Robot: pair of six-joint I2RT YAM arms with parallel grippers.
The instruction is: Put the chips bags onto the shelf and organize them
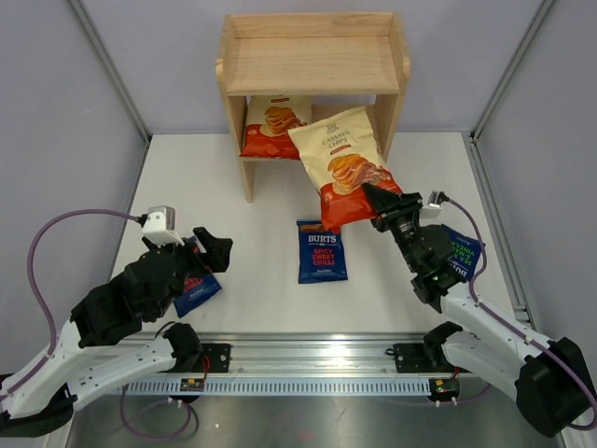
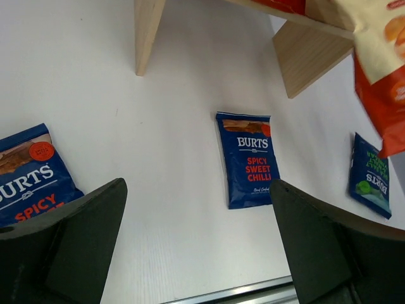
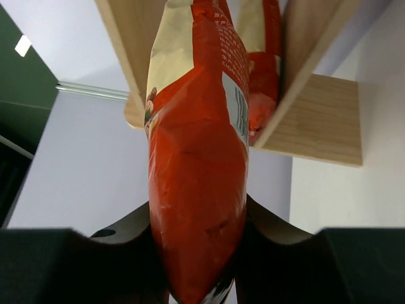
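Observation:
My right gripper (image 1: 381,207) is shut on the lower edge of a cream-and-red Cassava Chips bag (image 1: 343,166) and holds it up, tilted, in front of the wooden shelf (image 1: 312,62); the bag fills the middle of the right wrist view (image 3: 199,164). A second Cassava bag (image 1: 273,126) stands on the lower tier at the left. A red-labelled Burts bag (image 1: 321,250) lies flat on the table centre. Another red-labelled Burts bag (image 1: 197,287) lies under my left gripper (image 1: 213,250), which is open and empty. A green-labelled Burts bag (image 1: 461,254) lies beside my right arm.
The shelf's top tier (image 1: 312,37) holds nothing. Grey walls and metal frame posts enclose the white table (image 1: 242,299). A metal rail (image 1: 308,359) runs along the near edge between the arm bases.

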